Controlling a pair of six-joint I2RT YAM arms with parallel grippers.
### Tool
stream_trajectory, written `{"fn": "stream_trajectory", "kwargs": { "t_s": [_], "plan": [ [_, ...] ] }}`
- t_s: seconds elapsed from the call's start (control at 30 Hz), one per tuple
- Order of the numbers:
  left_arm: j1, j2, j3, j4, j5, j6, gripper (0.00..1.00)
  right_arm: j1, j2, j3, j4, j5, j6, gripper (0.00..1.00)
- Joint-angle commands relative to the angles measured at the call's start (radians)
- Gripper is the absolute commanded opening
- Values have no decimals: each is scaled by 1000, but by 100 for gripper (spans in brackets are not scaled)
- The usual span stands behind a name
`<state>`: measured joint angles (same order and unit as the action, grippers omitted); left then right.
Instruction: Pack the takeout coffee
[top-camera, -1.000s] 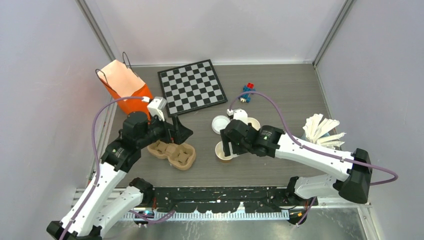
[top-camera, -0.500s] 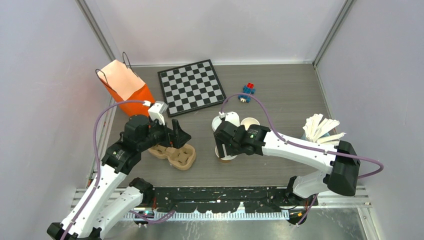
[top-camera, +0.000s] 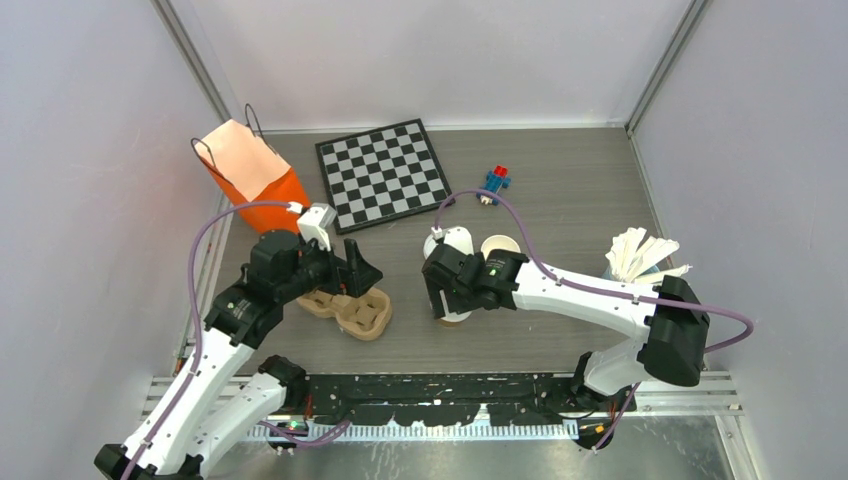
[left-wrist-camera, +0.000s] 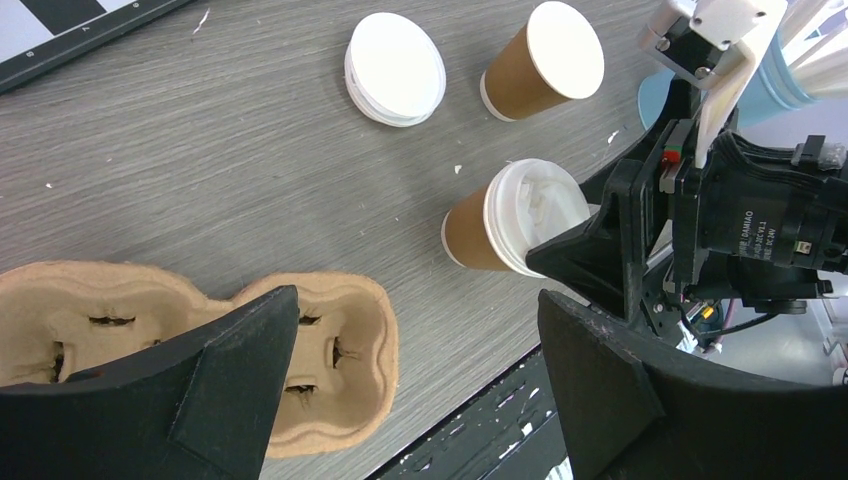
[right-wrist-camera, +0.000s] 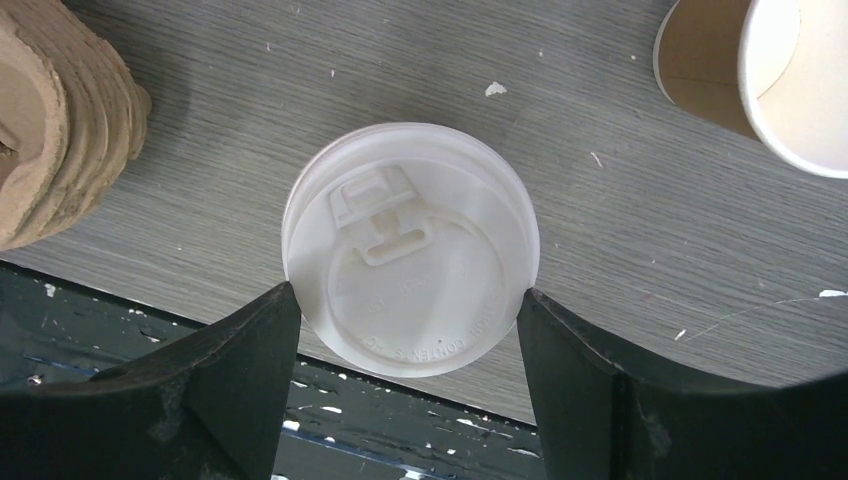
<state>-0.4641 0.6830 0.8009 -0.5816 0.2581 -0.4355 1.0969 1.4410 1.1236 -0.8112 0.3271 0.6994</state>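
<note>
Putting lid on cup (left-wrist-camera: 470, 240): right hand (right-wrist-camera: 408, 300) straddles lid (right-wrist-camera: 400, 200), grip unclear; seat lid gently on cup, then open fingers. Left hand (left-wrist-camera: 417, 298) wide open, empty.

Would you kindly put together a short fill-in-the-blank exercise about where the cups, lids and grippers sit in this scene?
1. The fingers of the right gripper stand on either side of the coffee cup that wears a white ____.
2. The left gripper hangs open above the tan pulp ____.
3. The second coffee cup has no cover; a loose lid lies near it on the ____.
Missing words: lid; tray; table.
</note>
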Motion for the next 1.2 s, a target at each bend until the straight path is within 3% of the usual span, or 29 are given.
{"fn": "stream_trajectory", "kwargs": {
  "t_s": [0.0,0.43,0.6,1.17],
  "plan": [
    [4,1,-9,28,17,3,90,4,1,37,30,10,16,70],
    [4,13,-20,44,33,1,90,4,-1,35,35,17,21,75],
    [4,17,-17,47,45,7,90,3,-17,37,23,15,28,85],
    [4,49,-9,55,82,11,89,4,-64,40,0,3,33,86]
  ]
}}
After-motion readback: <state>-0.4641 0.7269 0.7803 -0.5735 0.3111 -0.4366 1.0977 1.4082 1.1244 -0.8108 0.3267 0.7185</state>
